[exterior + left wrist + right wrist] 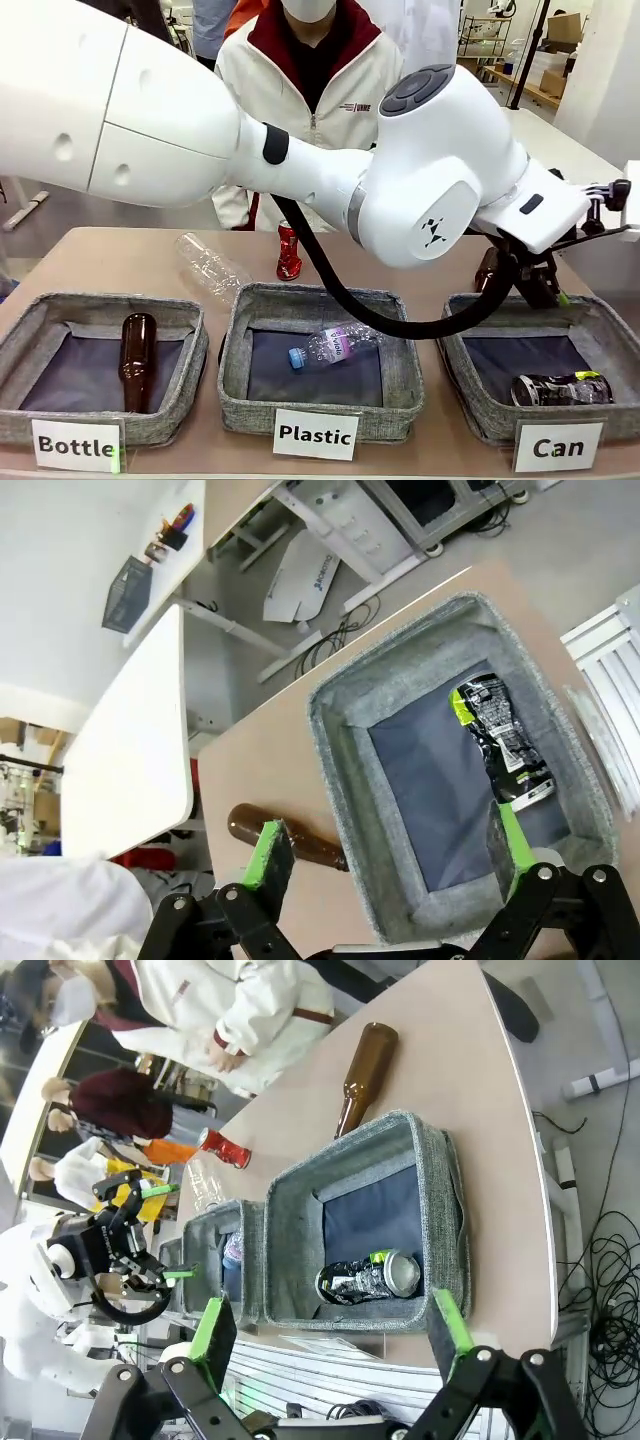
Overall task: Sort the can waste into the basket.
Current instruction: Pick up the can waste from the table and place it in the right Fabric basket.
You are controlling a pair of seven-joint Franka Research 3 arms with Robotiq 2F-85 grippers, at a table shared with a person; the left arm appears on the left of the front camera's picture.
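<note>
The black can (560, 388) with yellow-green marks lies on its side in the grey basket (470, 400) labelled "Can". My left gripper (540, 285) hangs over that basket's far edge. In the left wrist view it (387, 855) is open and empty above the basket (345, 770), with the black can (500, 742) free below. A crushed red can (289, 250) stands on the table behind the middle basket. My right gripper (330, 1330) is open and empty, off the table's end, facing the basket (290, 1230), the black can (370, 1278) and the red can (225, 1148).
A brown bottle (487, 268) lies on the table just behind the "Can" basket. A clear plastic bottle (210, 265) lies at the back left. The "Plastic" basket (235, 375) holds a plastic bottle (335, 345); the "Bottle" basket (20, 350) holds a brown bottle (138, 360). A person stands at the far side.
</note>
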